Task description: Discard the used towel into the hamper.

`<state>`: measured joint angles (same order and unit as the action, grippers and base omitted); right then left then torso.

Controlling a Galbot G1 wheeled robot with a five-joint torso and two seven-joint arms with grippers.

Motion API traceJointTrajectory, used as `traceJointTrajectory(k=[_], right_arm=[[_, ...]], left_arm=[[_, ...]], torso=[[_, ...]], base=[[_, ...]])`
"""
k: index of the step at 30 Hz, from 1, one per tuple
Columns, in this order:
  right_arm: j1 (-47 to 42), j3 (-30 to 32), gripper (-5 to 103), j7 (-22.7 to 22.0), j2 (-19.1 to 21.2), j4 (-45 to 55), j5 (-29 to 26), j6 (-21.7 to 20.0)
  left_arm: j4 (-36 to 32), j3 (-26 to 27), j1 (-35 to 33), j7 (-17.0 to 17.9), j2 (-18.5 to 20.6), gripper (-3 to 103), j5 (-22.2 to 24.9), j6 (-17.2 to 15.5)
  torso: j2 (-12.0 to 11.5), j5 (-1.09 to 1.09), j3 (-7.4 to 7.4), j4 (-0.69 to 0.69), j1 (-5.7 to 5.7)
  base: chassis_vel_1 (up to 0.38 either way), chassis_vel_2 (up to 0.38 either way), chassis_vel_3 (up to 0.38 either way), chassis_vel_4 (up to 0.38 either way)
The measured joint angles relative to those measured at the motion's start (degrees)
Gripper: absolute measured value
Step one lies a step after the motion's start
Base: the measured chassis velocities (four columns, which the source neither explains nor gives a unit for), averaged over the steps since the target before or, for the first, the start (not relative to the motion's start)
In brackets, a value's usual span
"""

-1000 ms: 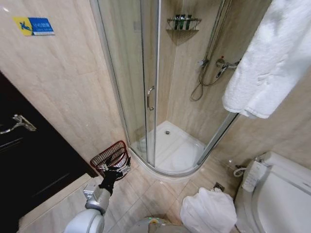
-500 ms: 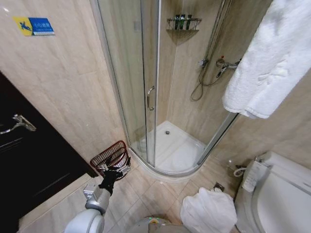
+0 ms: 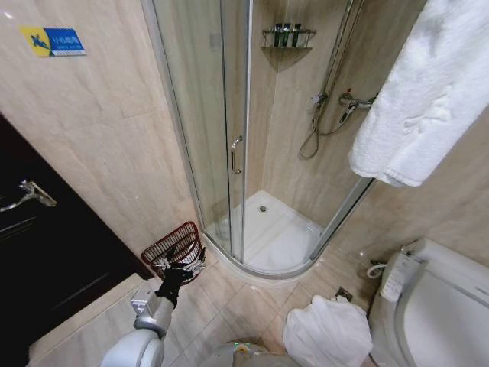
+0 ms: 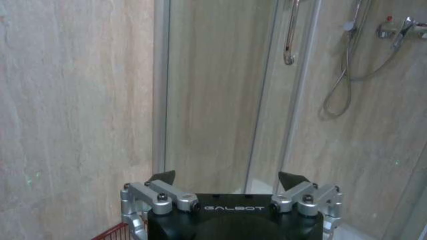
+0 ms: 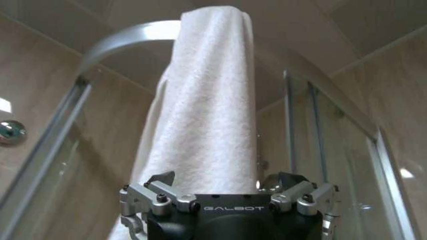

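Towel (image 3: 424,92) hangs at upper right of head view; hamper (image 3: 174,246) sits lower left on the floor, by the shower glass. Left gripper (image 3: 186,265) hovers at the hamper rim, fingers spread, nothing btwn them. Right gripper (image 5: 227,187) in its wrist cam: fingers spread w/ the towel draped right in front, not pinched. To do it well: close firmly on a thick fold, lift clear of the rail. Left wrist cam adds a sliver of red rim at its bottom left.
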<state>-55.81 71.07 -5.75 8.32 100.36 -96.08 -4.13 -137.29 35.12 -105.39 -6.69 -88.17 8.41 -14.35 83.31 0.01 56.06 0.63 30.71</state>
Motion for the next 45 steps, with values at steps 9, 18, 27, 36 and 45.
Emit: traceJointTrajectory(k=[9, 18, 27, 36, 45], right_arm=[[-3.4, -0.7, 100, 0.0, 6.2, -4.0, -4.9, 0.5], [-5.9, -0.5, 100, 0.3, 8.2, -1.4, -13.2, 0.4], [-8.8, 4.0, 100, 0.4, 11.8, -2.2, -15.7, 0.2], [-19.4, 11.7, 101, -2.4, 19.5, -8.2, -12.1, -0.2], [-20.4, 11.5, 73, -7.9, 20.6, -10.6, -2.2, -0.7]], left_arm=[[0.0, 0.0, 0.0, 0.0, 0.0, 100, 0.0, 0.0], [0.0, 0.0, 0.0, 0.0, 0.0, 100, 0.0, 0.0], [0.0, 0.0, 0.0, 0.0, 0.0, 100, 0.0, 0.0], [0.0, 0.0, 0.0, 0.0, 0.0, 100, 0.0, 0.0], [0.0, 0.0, 0.0, 0.0, 0.0, 100, 0.0, 0.0]], torso=[[0.0, -0.02, 0.00, 0.01, 0.00], [0.0, -0.01, 0.00, 0.00, 0.00], [0.0, -0.01, 0.00, 0.03, 0.00], [0.0, -0.02, 0.00, -0.01, 0.01], [0.0, 0.00, 0.00, 0.02, 0.00]], base=[[0.000, 0.000, 0.000, 0.000], [0.000, 0.000, 0.000, 0.000], [0.000, 0.000, 0.000, 0.000], [0.000, 0.000, 0.000, 0.000], [0.000, 0.000, 0.000, 0.000]])
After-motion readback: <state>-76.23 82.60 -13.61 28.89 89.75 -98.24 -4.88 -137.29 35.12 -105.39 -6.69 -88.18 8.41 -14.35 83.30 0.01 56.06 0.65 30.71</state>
